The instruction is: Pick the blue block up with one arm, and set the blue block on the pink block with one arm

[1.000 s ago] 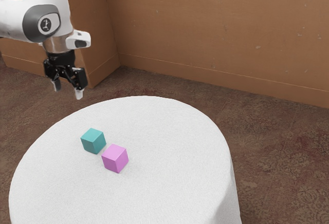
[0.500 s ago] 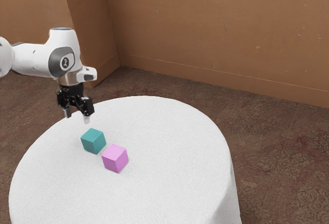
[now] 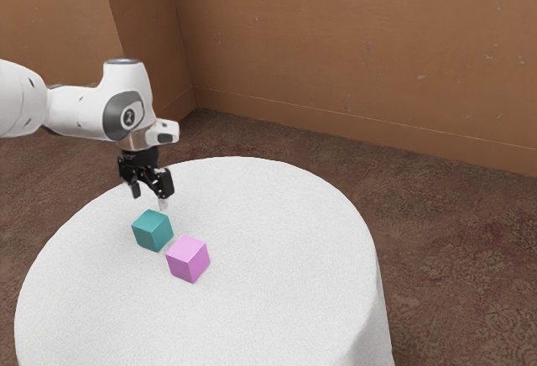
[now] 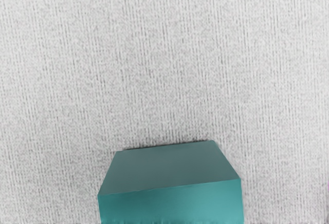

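On the table (image 3: pixel 277 232), the gripper (image 3: pixel 149 196) (jaws apart) hovers over the blue block (image 3: pixel 152 230).

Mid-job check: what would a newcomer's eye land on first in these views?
Two bright cubes on the white round table stand out first: the blue block and, beside it toward the exterior view's right and nearer the camera, the pink block. Next is the white arm reaching in from the exterior view's left, its black end effector hovering open just above the blue block.
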Motion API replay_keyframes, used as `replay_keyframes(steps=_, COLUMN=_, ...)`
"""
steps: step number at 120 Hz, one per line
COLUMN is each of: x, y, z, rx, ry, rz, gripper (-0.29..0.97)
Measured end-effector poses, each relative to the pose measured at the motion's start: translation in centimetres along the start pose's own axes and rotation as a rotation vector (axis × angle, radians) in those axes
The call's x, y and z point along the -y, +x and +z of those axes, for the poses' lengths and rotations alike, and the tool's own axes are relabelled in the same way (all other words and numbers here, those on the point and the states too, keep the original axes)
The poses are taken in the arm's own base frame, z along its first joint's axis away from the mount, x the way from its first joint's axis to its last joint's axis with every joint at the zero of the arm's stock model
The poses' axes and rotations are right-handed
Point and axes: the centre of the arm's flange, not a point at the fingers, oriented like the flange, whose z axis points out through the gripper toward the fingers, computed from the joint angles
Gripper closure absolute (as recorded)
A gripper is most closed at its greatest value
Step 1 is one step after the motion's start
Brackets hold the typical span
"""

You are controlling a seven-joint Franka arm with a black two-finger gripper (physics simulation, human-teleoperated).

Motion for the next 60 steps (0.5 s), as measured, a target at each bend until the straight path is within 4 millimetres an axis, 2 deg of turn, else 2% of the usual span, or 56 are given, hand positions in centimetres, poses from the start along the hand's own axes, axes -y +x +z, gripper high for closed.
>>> replay_keyframes(steps=21, x=-0.8, y=-2.2, z=1.3, rx=-0.028, ry=-0.005, rz=0.005, gripper=0.0)
replay_keyframes(steps=41, x=-0.7, y=-2.1, z=3.4, rx=-0.037, ry=-0.003, rz=0.004, gripper=0.0)
replay_keyframes(steps=60, x=-0.4, y=-1.8, z=4.2, rx=-0.05, ry=0.001, rz=0.001, gripper=0.0)
